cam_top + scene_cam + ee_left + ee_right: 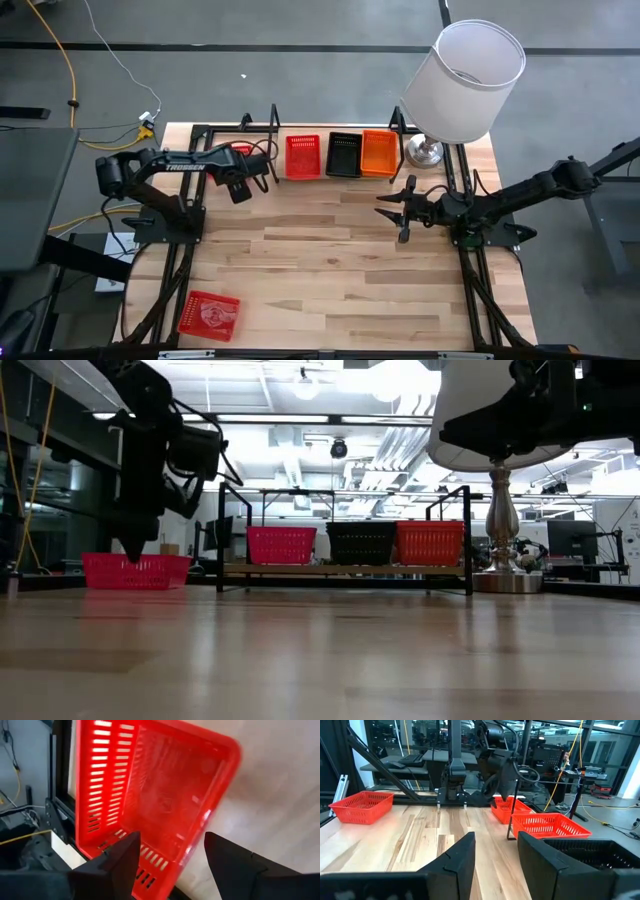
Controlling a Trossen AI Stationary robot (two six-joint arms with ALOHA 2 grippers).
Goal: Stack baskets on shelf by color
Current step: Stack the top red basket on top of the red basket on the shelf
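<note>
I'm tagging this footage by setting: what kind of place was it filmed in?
Probably a robotics lab or workshop. A light wood table carries two dark arms on black frames, cables trail across the grey floor, and computer monitors stand under an open industrial ceiling.

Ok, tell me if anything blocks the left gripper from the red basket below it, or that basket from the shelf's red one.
Nothing visible lies between the left gripper, open, and the red basket under it. On the way to the shelf's red basket, the shelf's end loop stands upright between the two.
</note>
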